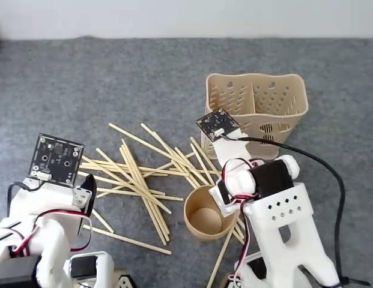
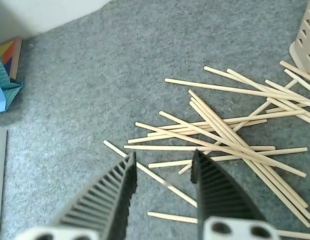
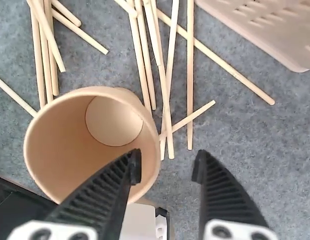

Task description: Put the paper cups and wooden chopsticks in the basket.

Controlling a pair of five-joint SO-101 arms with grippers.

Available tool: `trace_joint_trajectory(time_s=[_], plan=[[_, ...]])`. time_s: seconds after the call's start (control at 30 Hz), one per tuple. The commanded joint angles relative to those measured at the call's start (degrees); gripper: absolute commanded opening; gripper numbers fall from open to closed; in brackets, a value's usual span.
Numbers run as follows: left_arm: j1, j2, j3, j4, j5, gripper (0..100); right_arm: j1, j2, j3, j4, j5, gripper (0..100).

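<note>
- Standing upright with its mouth up, the paper cup is seen in the high view just beside the right arm, among scattered wooden chopsticks. The basket is set beyond the cup on that arm's side. The left arm is well apart from the cup.
- In the left wrist view, the left gripper is held apart and empty. A single chopstick is laid slantwise across the gap beneath it.
- In the right wrist view, the right gripper is spread and the cup's near wall is bracketed, with one finger over the mouth and the other outside. A rim pinch is judged to be the coming move.
</note>
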Motion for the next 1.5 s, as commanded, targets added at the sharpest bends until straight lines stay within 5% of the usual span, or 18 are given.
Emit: trace_joint_trajectory(time_s=[0.0,0.27,0.47,0.67,1.47], plan=[[-0.2,-0.2,0.0,1.1,-0.4,17,0.4,-0.9,-2.6,2.1,-0.5,18.9],[0.0,-0.2,2.3,1.1,-0.4,17,0.0,-0.9,3.8,-0.4,-0.3,17.7],[0.1,-0.2,2.2,1.1,-0.4,17,0.1,-0.9,9.1,-3.8,0.0,7.9],[-0.2,-0.2,2.2,1.0,-0.4,17,0.3,-1.5,8.4,-3.2,7.0,1.1],[0.1,-0.2,2.3,1.0,-0.4,17,0.7,-1.1,-37.6,2.5,7.5,0.9]])
